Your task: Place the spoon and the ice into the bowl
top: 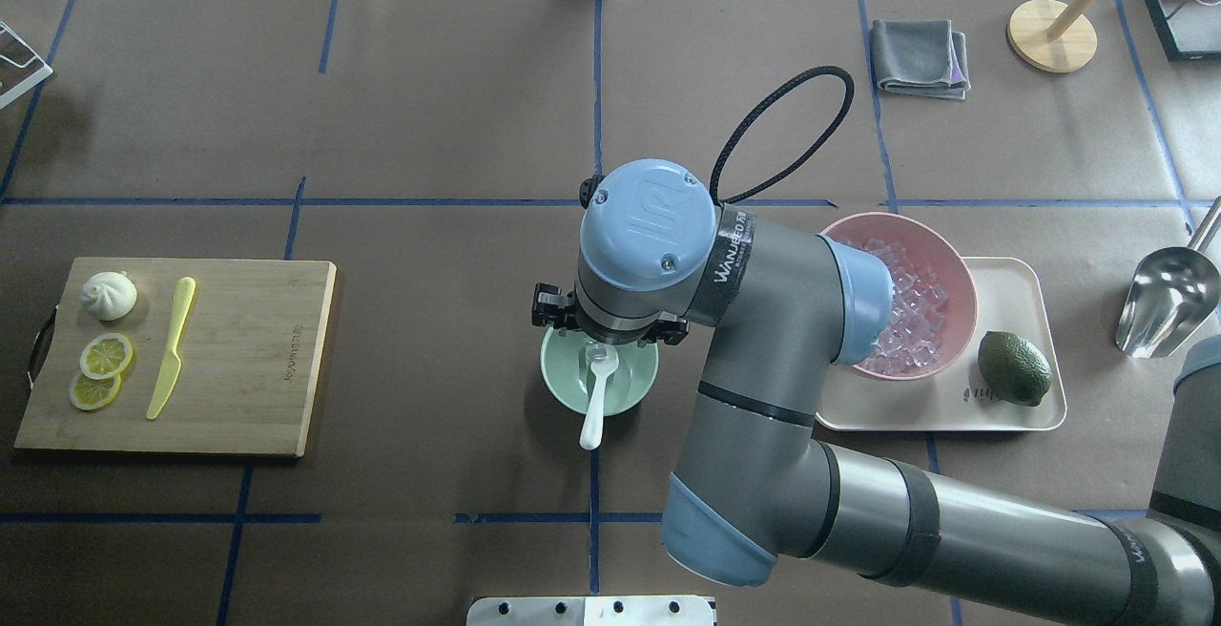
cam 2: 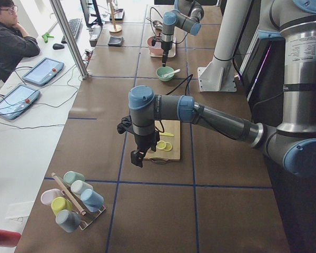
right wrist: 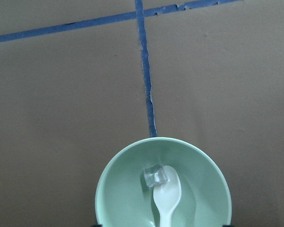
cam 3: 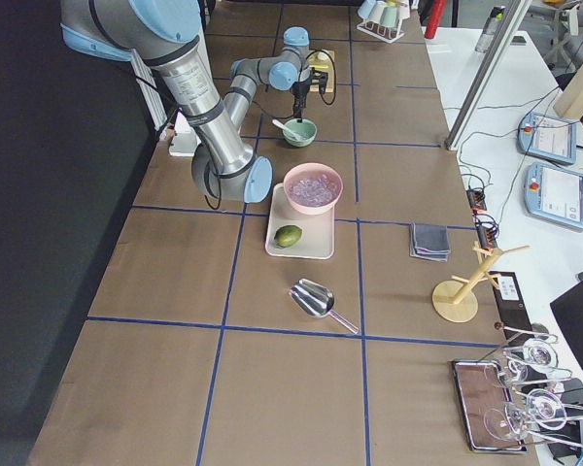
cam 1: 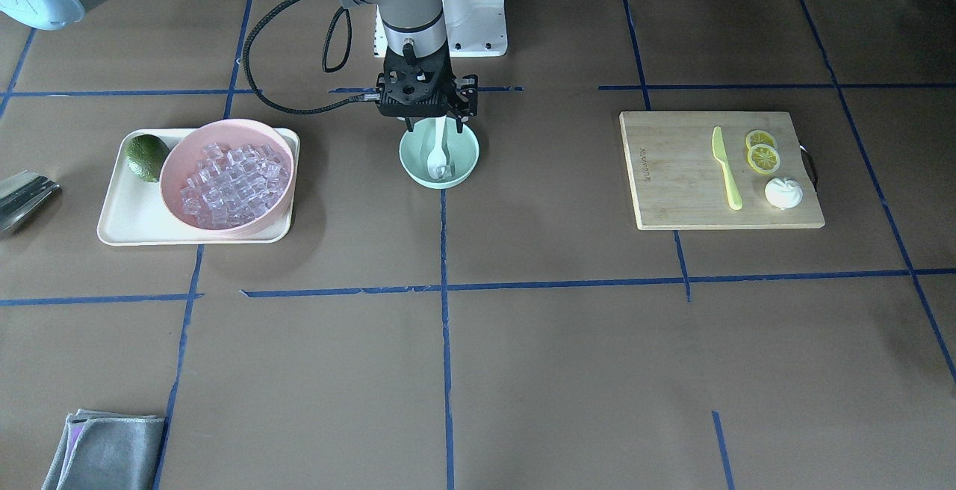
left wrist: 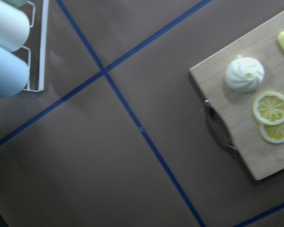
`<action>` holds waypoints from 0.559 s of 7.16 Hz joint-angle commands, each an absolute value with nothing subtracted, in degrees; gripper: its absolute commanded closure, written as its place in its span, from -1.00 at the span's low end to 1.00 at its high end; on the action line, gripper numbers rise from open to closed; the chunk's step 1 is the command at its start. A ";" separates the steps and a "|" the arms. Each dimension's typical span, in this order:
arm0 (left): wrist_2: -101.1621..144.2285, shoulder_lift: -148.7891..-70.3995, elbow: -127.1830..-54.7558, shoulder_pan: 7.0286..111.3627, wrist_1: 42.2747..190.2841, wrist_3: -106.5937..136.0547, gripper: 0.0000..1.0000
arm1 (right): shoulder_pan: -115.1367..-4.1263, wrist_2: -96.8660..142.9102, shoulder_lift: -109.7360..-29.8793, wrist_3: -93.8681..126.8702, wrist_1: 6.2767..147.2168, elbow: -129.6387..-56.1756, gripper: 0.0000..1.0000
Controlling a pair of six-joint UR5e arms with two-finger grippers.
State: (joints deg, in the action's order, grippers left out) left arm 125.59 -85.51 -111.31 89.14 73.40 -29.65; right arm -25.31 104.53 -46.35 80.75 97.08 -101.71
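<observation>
One spoon (top: 593, 406), one mint-green bowl (top: 565, 386) and one loose ice cube (right wrist: 155, 176) sit together at the middle of the table. The spoon's scoop rests down inside the bowl, and the cube lies right at the scoop's tip. The spoon's long axis runs along the table's depth. The scoop points away from the robot, and the handle points back toward it, leaning on the near rim and sticking out past it. The right gripper (cam 1: 433, 125) hangs straight over the bowl, its jaws spread apart and holding nothing. On the robot's right, one pink bowl (cam 1: 173, 169) holds a heap of ice (cam 1: 228, 184) too dense to count. It stands on one cream tray (cam 1: 123, 221), with one green fruit (top: 1013, 367) beside it. On the robot's left, one cutting board (top: 258, 359) carries one yellow-green knife (top: 170, 349), two lemon slices (top: 106, 355) and one white bun (top: 109, 295). The left gripper (cam 2: 136, 158) hovers near that board's end, and its jaws are wide apart.
</observation>
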 commanded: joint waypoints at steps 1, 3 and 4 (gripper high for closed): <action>125.77 -85.95 -106.02 91.57 74.44 -29.88 -1.00 | -28.37 104.68 -46.93 77.81 103.49 -106.06 -1.00; 134.68 -89.37 -96.73 96.39 74.44 -30.06 -1.00 | -36.42 106.33 -54.44 65.20 106.87 -114.47 -1.00; 135.78 -89.91 -95.81 96.85 74.10 -28.06 -1.00 | -42.48 112.18 -57.80 56.60 106.53 -115.65 -1.00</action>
State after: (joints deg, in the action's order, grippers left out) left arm 132.90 -88.83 -98.51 95.48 74.32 -29.53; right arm -35.94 107.41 -53.46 65.79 106.18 -112.81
